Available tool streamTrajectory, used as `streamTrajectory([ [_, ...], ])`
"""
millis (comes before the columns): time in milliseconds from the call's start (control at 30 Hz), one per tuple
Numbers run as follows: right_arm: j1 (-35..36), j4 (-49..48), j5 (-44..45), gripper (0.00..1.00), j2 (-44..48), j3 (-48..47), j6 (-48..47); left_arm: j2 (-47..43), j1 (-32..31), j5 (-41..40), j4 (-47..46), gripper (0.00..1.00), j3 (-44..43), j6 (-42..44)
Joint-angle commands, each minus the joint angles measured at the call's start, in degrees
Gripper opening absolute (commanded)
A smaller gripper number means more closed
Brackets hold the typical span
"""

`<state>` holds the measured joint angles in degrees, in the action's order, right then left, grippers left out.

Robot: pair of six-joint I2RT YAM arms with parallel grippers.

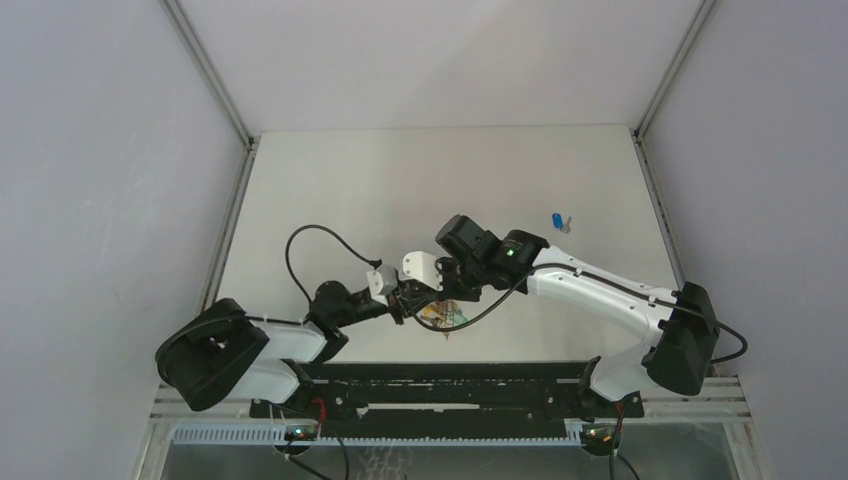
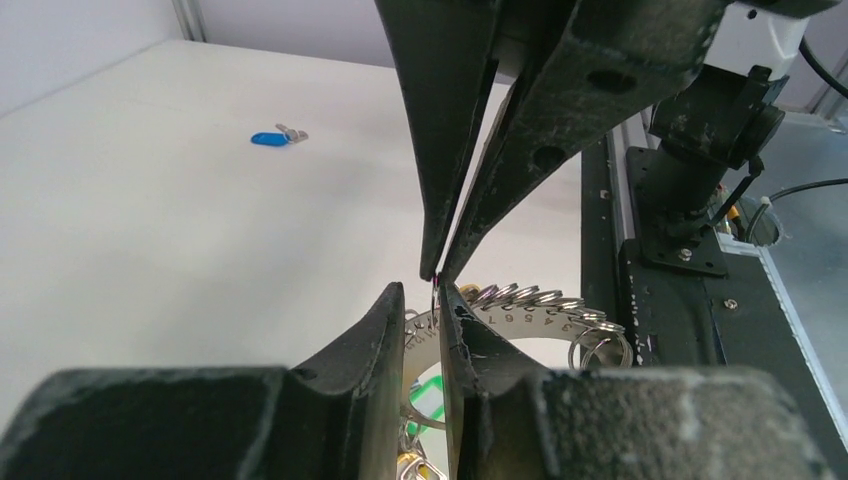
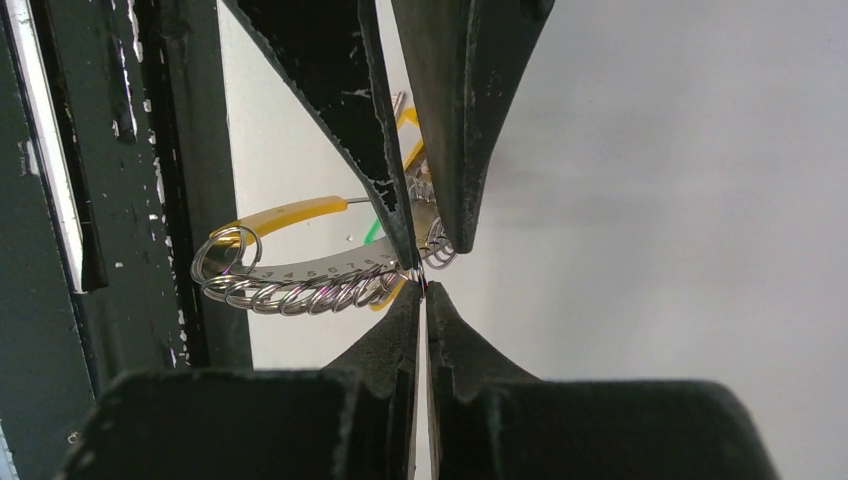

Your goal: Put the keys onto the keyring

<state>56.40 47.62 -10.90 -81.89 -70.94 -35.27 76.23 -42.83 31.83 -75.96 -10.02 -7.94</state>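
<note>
The keyring point(image 3: 300, 282), a numbered metal band carrying several split rings, hangs just above the table between both grippers; it also shows in the left wrist view point(image 2: 530, 308) and from the top point(image 1: 446, 318). A yellow cap point(image 3: 290, 214) and a green bit hang with it. My right gripper point(image 3: 421, 287) is shut, its tips pinching a thin ring of the keyring. My left gripper point(image 2: 422, 292) faces it tip to tip, jaws a narrow gap apart around that same ring wire. A blue-capped key point(image 1: 558, 221) lies alone on the table at the far right point(image 2: 270, 139).
The black rail point(image 1: 450, 385) along the table's near edge runs close to the grippers, and the right arm's base point(image 2: 700, 150) stands on it. Grey walls close in the white table point(image 1: 400, 180) on three sides.
</note>
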Motion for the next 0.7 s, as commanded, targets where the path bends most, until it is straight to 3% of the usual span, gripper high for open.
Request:
streamTrajectory([
  [0, 0.2, -1.7, -1.2, 0.0, 0.4, -2.3, -0.8, 1.2, -0.6, 0.7, -3.6, 0.22, -2.5, 1.4],
  [667, 0.3, -2.8, -1.8, 0.0, 0.9, -2.3, -0.9, 3.6, -1.2, 2.2, -3.6, 0.18, -3.2, 1.7],
])
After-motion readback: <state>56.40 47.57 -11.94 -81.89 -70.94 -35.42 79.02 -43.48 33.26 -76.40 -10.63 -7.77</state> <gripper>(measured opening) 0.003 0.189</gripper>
